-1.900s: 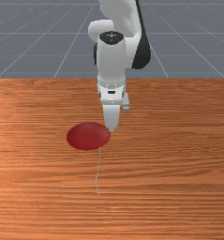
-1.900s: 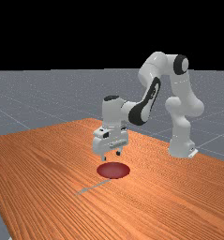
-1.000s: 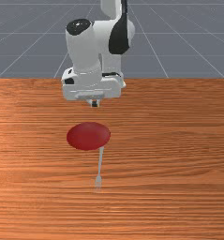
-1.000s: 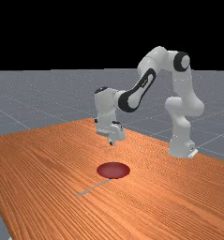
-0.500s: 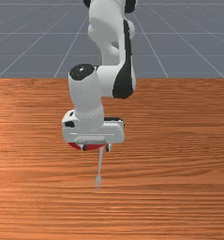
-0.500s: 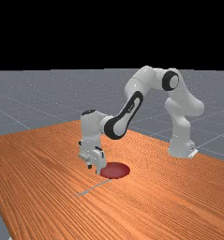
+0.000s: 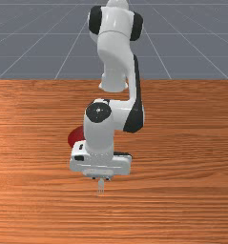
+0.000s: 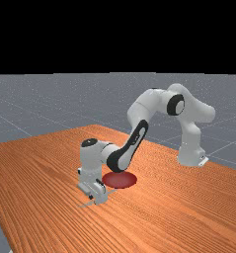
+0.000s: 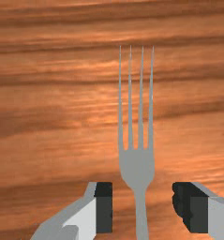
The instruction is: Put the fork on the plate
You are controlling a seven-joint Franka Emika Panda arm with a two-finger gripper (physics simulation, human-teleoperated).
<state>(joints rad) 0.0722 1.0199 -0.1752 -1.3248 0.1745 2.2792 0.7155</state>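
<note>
My gripper (image 7: 101,178) is low over the fork's neck in the front view, the fingers standing apart. The grey fork (image 7: 101,185) has its tines toward the front view's bottom; my hand hides its handle there. In the far view the tines (image 8: 84,204) lie left of the hand and the handle (image 8: 111,191) reaches toward the dark red plate (image 8: 120,180). In the wrist view my gripper (image 9: 142,207) is open, the fork's neck (image 9: 140,206) between the fingers with a gap on either side. The arm partly covers the plate (image 7: 76,137) in the front view.
The wooden table (image 7: 182,205) spreads around the fork and plate. The arm's forearm (image 8: 136,141) slopes above the plate's area in the far view, and its base (image 8: 191,155) stands at the table's back right there.
From near the plate, my hand has come down and forward to the fork's neck, toward the front view's bottom. The fingers have stayed wide apart. The fork and plate have kept their places.
</note>
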